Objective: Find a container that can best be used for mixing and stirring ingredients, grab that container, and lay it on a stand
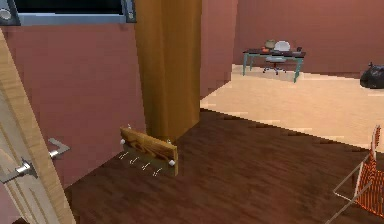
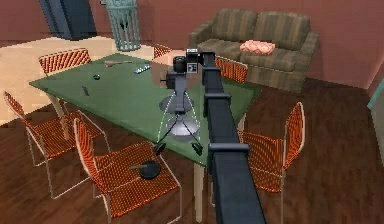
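I judge I'm at the grab: my hand (image 2: 178,102) is near a grey, perhaps bowl-like thing (image 2: 185,127) on the green table, I cannot tell if it holds anything, and a lift comes next.

a home: striped sofa (image 2: 272,28), green dining table (image 2: 110,95), wire chairs (image 2: 125,175).

No text can be read on anything here.

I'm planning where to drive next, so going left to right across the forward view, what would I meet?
door → wooden hook rack on the floor → far table → orange wire chair
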